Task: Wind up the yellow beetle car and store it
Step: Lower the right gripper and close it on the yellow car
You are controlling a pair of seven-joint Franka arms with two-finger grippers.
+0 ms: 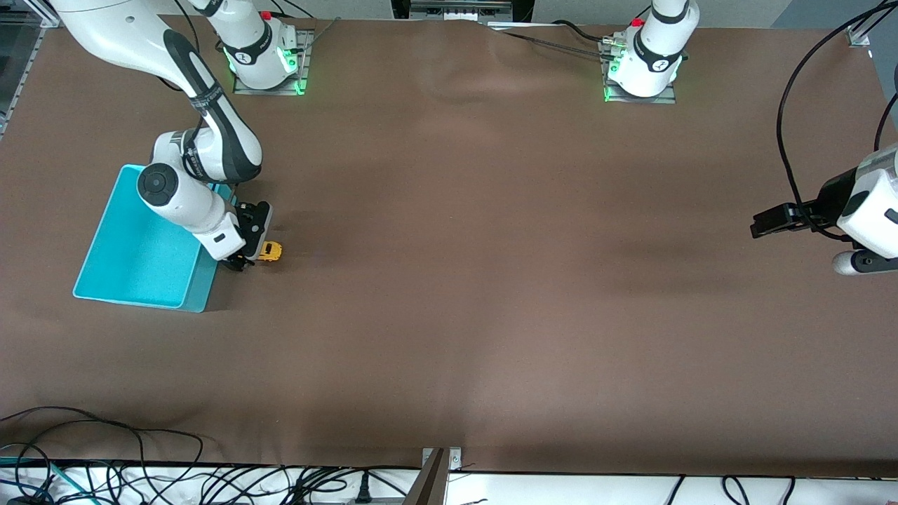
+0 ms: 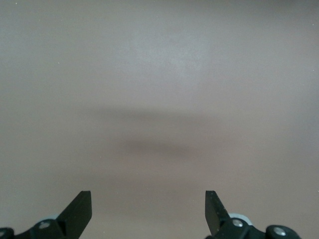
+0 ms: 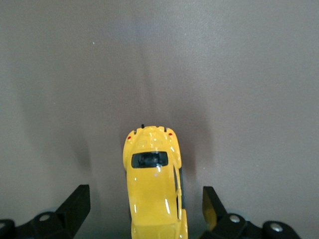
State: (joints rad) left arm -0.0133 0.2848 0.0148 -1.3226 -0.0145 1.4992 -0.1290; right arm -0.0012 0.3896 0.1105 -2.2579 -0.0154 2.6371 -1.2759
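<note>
The yellow beetle car (image 1: 271, 251) stands on its wheels on the brown table, right beside the turquoise bin (image 1: 133, 245). My right gripper (image 1: 254, 254) is low over the car and open. In the right wrist view the car (image 3: 154, 189) lies lengthwise between the two black fingers (image 3: 79, 201), with a gap on each side and no touch. My left gripper (image 1: 756, 226) waits open above bare table at the left arm's end. The left wrist view shows only its gripper (image 2: 148, 201) and its two dark fingertips (image 2: 82, 204) over brown cloth.
The turquoise bin has nothing in it, and the right arm's forearm (image 1: 186, 200) hangs over its corner. Black cables (image 1: 105, 449) trail along the table edge nearest the front camera. More cables (image 1: 793, 140) hang by the left arm.
</note>
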